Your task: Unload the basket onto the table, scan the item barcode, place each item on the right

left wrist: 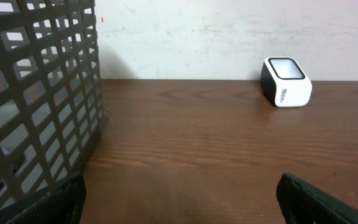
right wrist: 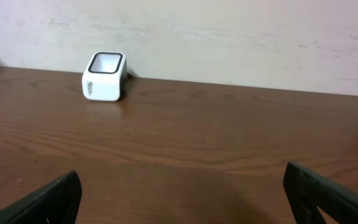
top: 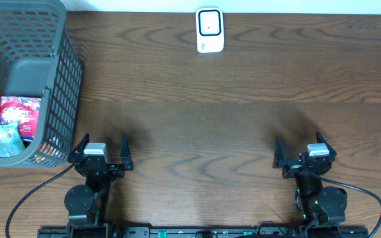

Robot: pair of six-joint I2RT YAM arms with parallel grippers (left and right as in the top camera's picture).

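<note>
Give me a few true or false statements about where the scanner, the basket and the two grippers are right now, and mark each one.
1. The white scanner stands at the far edge of the table, by the wall. True.
2. The left gripper is shut on a packet. False: its jaws stand open and empty.
3. The snack packets lie inside the grey basket. True.
4. The basket sits on the right arm's side. False: it is on the left, just beside the left gripper.
5. The right gripper is open and holds nothing. True.
</note>
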